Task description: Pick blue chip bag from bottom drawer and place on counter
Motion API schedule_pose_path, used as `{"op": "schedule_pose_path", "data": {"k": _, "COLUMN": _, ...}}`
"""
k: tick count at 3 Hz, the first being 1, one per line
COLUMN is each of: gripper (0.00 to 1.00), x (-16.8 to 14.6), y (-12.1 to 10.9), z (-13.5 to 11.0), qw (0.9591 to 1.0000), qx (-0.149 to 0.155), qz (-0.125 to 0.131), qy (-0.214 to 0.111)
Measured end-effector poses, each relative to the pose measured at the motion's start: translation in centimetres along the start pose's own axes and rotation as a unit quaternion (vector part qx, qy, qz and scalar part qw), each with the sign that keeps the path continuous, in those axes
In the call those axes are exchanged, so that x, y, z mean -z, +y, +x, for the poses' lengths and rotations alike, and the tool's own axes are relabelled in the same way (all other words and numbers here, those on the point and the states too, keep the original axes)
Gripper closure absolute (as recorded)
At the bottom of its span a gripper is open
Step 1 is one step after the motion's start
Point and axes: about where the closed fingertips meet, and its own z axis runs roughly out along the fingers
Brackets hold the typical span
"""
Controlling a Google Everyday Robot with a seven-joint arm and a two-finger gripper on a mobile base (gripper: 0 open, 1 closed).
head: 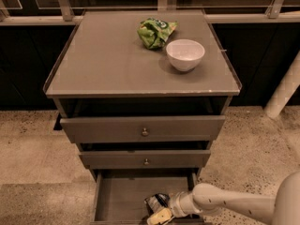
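Tool: the tool (160, 215) sits at the lower centre of the frame, over the front edge of the open bottom drawer (119, 196), on the end of the white arm (229, 205) reaching in from the lower right. Whether it is apart, together or clamped on anything cannot be told.

Blue chip bag: the blue chip bag (156, 201) lies in the front right part of the bottom drawer. It shows just above the tool in the frame, right against it or nearly so, and contact cannot be confirmed.

Step in hand: judged to be taking hold of the bag inside the drawer, with the lift and the placing not yet done.

Doing it well: take a firm bite on the crinkly foil, not a corner that may slip. Then rise straight up, keeping clear of the drawer front and of the two shallower drawers (143, 128) overhanging behind.

Table: the table (112, 60) fills the upper half of the frame. A green snack bag (154, 32) and a white bowl (185, 54) sit at its upper right, so the grey left side looks the safer landing spot.
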Motion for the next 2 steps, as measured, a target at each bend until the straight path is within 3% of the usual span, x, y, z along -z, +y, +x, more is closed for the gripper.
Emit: {"op": "schedule_pose_path", "data": {"k": 2, "gripper": 0.0, "x": -5.7, "y": -2.5, "z": -0.3, "qw": 0.9995, "qx": -0.008, "qz": -0.03, "qy": 0.0}}
